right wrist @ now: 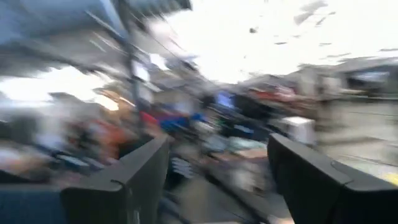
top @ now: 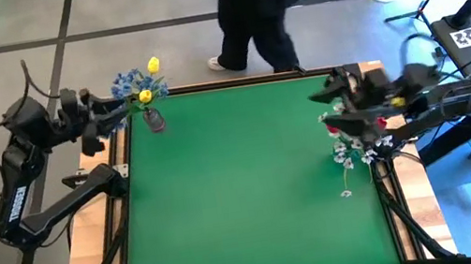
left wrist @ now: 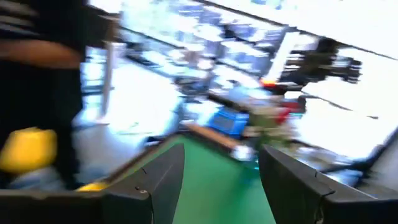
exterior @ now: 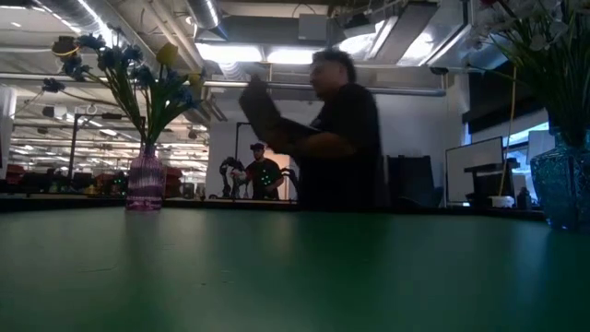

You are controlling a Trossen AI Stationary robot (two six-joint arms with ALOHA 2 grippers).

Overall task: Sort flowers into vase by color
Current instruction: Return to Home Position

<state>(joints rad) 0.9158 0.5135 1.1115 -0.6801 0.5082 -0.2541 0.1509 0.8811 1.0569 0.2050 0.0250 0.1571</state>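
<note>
Artificial flowers on thin green stems are recorded in two lots. Bunches of small blue blossoms (top: 126, 81) and yellow tulip buds (top: 153, 65) are stood upright in a small ribbed violet vase (exterior: 145, 182) at the far left corner of the green table (top: 247, 206); red tulip buds (top: 337, 127) and sprays of small white blossoms (top: 345, 152) are gathered at the right edge, as far as can be judged in a dark blue-green glass vase (exterior: 562, 189); one trailing white spray (top: 347, 192) is seen reaching out over the green, and whether it rests on the table cannot be told. The left gripper (left wrist: 221, 162) is held at the table's left edge, near the violet vase, its fingers apart with nothing between them; the right gripper (right wrist: 217, 162) is held at the right edge, near the red and white bunch, its fingers likewise apart and empty. A person in dark clothing (top: 256, 10) is seen beyond the far edge. Sorting is judged all but done, with only the arms' return to rest left. Handling notes: stems are judged light, thin and springy, likely to swing once lifted; blossoms are judged soft and easily crushed; hold is best taken on the stem below the head, never on the head itself; both vases are judged top-heavy when filled, so a snagged stem could tip one over.
</note>
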